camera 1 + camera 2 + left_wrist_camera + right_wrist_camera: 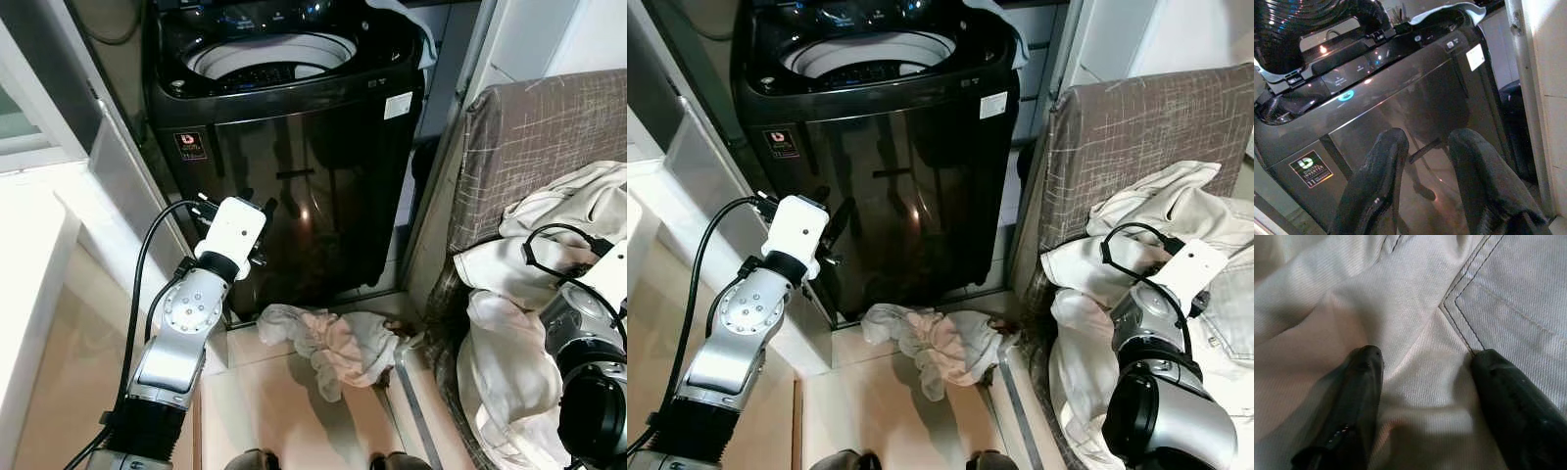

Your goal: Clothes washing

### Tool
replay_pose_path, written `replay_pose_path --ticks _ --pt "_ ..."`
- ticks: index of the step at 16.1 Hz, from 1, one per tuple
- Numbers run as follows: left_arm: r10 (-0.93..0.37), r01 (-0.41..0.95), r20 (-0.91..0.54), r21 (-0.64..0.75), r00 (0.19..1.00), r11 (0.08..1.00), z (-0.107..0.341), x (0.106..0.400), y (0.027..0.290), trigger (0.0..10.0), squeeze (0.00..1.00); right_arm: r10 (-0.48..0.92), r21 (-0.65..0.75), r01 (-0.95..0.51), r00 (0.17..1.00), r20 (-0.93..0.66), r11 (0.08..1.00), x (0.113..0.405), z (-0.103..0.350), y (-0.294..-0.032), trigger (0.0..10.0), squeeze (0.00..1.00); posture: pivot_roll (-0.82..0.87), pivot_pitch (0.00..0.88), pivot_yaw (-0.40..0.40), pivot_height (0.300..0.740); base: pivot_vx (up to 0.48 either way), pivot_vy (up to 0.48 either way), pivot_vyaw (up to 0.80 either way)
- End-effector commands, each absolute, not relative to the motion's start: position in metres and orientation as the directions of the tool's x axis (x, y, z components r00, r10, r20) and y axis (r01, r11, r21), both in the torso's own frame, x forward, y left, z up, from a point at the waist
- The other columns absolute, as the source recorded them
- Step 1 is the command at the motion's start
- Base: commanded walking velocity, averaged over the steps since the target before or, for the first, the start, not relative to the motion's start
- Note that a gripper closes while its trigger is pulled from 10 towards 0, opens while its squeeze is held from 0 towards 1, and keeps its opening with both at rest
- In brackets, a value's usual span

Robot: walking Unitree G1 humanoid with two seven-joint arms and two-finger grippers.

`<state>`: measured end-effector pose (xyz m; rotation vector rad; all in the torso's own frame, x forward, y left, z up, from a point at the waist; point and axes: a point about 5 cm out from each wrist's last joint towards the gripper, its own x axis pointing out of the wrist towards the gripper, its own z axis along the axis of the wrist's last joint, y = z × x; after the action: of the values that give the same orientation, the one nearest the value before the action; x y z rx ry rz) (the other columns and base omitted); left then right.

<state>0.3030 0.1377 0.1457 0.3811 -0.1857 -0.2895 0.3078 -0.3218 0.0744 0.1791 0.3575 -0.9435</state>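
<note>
Washing machine (294,186): a dark, glossy top-loader at the far centre, its lid up and the pale drum rim (269,54) visible from above; a small sticker sits on the upper left of its front and a white label on the upper right.
Cloth on machine (407,24): a pale piece draped over the far right corner of the machine's top.
Clothes on floor (328,343): a crumpled white and pinkish bundle lying on the tiled floor (265,411) just in front of the machine's base.
Sofa (529,147): grey-brown patterned, on the right, beside the machine.
Clothes on sofa (549,264): a heap of cream-white garments spilling over the seat and down the near edge; the right wrist view shows stitched seams on one of them.
Left gripper (1422,186): raised in front of the machine's lower left face, fingers (1376,181) released with a gap between them, holding nothing.
Right gripper (1425,396): down on the sofa heap, fingers (1359,396) spread apart and resting on the cream cloth, nothing pinched between them.
Wall (39,196): white ledge and frame on the left.
</note>
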Motion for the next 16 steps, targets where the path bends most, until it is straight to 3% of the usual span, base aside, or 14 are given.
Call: replay_pose_path --ticks 1,7,16 --pt "-0.312 0.24 0.121 0.404 0.942 0.883 0.147 0.301 0.14 10.0 0.0 -0.707 -0.012 0.798 0.527 -0.471 0.603 0.3 0.051 -0.308 0.0 0.0 -0.02 0.121 0.088 0.736 0.0 0.0 0.0" --pt "-0.331 0.26 0.114 0.405 0.937 0.876 0.146 0.301 0.133 10.0 0.0 -0.639 -0.081 0.652 0.698 -0.325 0.754 0.323 0.068 -0.286 0.0 0.0 -0.03 0.122 0.09 0.736 0.0 0.0 0.0" --pt "-0.33 0.265 0.105 0.398 0.938 0.878 0.143 0.298 0.13 10.0 0.0 -0.584 -0.032 0.62 0.719 -0.376 0.784 0.323 0.058 -0.273 0.0 0.0 -0.03 0.105 0.067 0.736 0.0 0.0 0.0"
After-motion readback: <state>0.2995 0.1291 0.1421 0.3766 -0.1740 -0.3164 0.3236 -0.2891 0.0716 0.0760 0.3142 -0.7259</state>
